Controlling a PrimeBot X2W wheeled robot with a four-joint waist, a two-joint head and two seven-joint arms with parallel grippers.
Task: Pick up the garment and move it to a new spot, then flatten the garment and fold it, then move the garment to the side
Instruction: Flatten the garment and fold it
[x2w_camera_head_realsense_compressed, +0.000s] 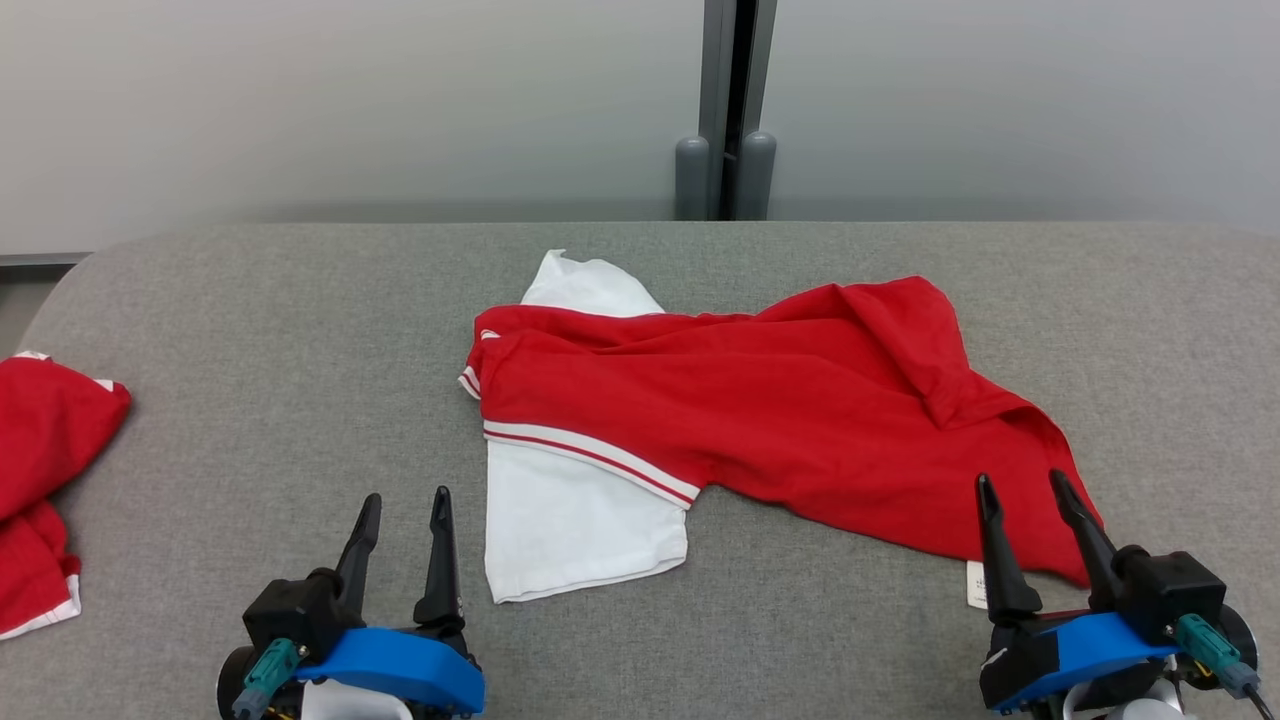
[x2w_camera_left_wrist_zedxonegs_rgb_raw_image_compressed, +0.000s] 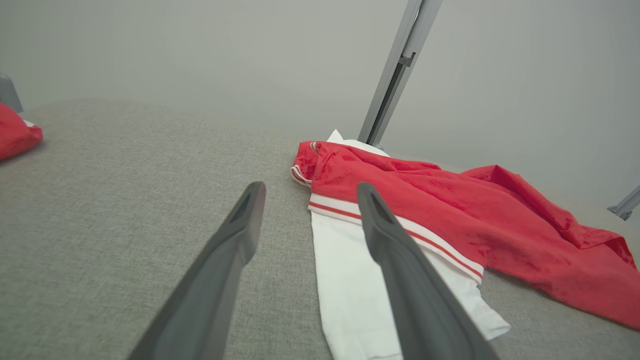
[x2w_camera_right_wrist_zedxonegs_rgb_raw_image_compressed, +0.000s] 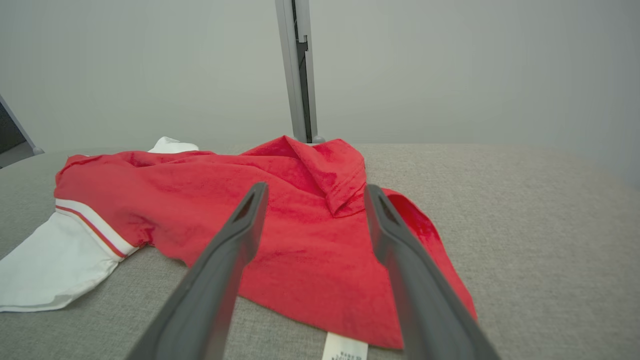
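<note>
We're looking at some kind of lab or test booth: bare grey panels (x2w_camera_head_realsense_compressed: 350, 100) joined by a metal post (x2w_camera_head_realsense_compressed: 738, 100) beyond the jaws, grey fabric table (x2w_camera_head_realsense_compressed: 300, 300) under them.

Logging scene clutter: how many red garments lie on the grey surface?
2. A crumpled red-and-white garment lies in the middle of the grey surface. A second red garment sits at its left edge, cut off by the frame, so more could lie out of view.

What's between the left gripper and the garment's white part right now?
Nothing but a narrow strip of bare grey surface. The head view shows it, with the open left gripper just left of the garment, at its white part.
</note>
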